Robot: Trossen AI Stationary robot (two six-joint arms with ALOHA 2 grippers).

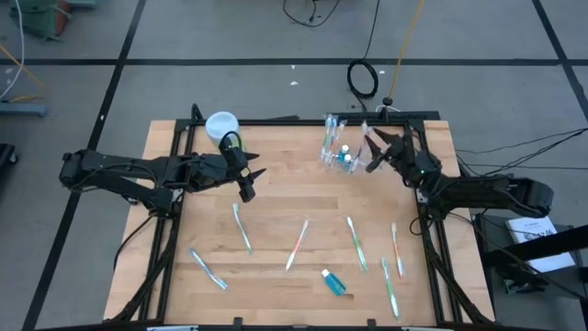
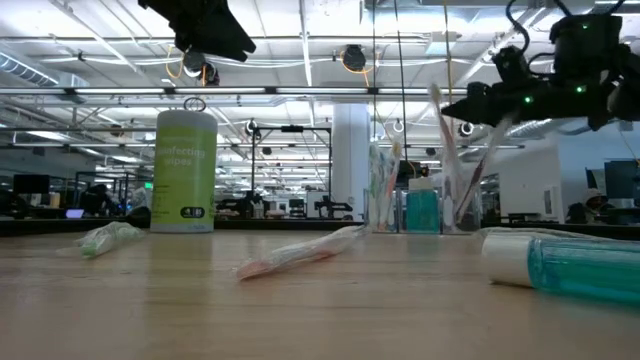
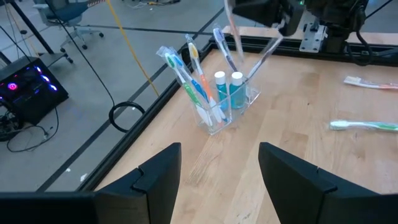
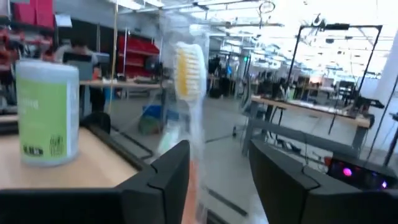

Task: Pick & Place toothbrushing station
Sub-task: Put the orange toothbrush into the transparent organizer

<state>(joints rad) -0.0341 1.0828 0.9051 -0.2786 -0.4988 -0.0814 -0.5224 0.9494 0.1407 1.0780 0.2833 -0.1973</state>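
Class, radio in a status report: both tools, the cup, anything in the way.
Right tool open by the cup, wrapped toothbrush between its fingers. Left tool open, mid-table, empty. Cup upright, holding brushes and tubes. Loose brushes on table; nothing blocking.

Large open-plan robotics lab: wooden worktable (image 1: 294, 207) on grey floor, floor cables (image 1: 363, 78), distant workstations (image 4: 311, 106), ceiling strip lights (image 2: 300, 60).

Cup (image 1: 337, 156) at table's (image 1: 276, 198) back edge, toothbrushes (image 1: 296, 245) scattered in front, canister (image 1: 221, 126) back left
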